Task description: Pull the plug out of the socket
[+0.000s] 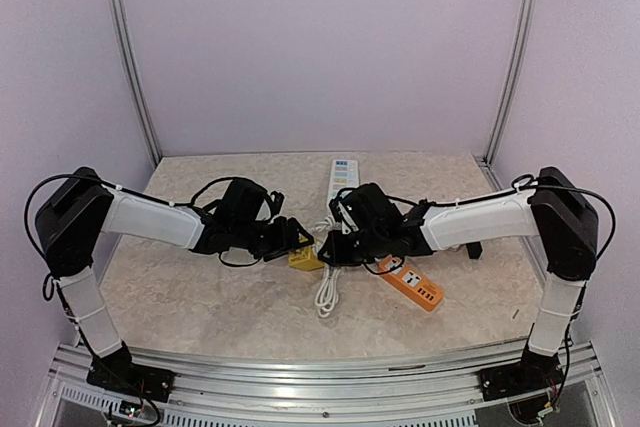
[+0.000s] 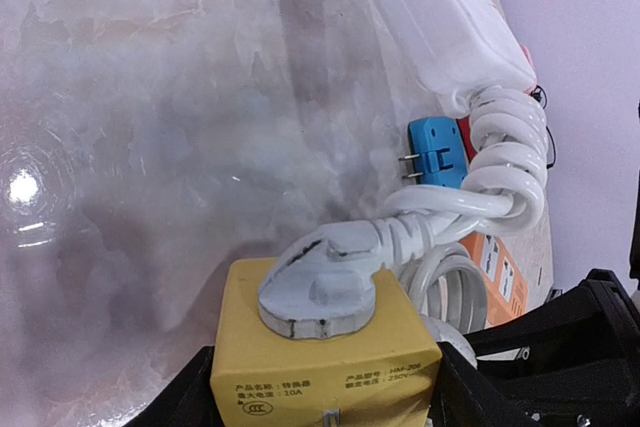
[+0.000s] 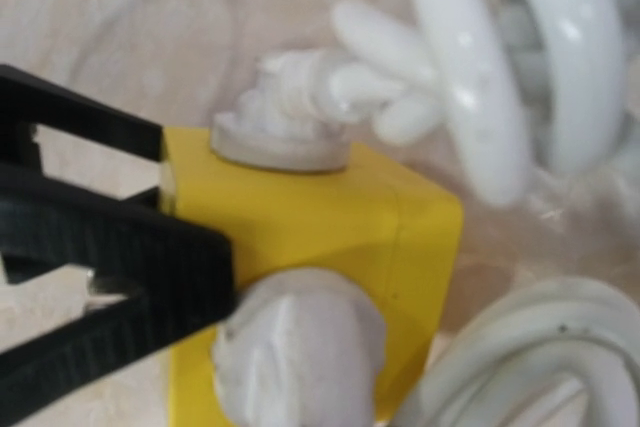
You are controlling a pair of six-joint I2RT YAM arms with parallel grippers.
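A yellow cube socket [image 1: 305,259] [image 2: 320,367] [image 3: 400,217] rests on the table between the two arms. My left gripper [image 1: 293,239] [image 2: 320,402] is shut on its sides, and one of its black fingers [image 3: 110,247] shows in the right wrist view. One white plug [image 2: 325,292] [image 3: 280,137] sits in the top face, its cord running to a coil. A second white plug [image 3: 300,357] sits in the face turned toward my right gripper [image 1: 335,247]. That gripper is closed on this plug; its fingertips lie below the right wrist view's edge.
A white power strip [image 1: 342,175] [image 2: 440,17] lies behind the socket. An orange power strip [image 1: 412,285] [image 2: 500,267] lies to the right. A blue adapter [image 2: 438,152] sits by the coiled white cord [image 1: 327,292] [image 2: 510,157] [image 3: 520,67].
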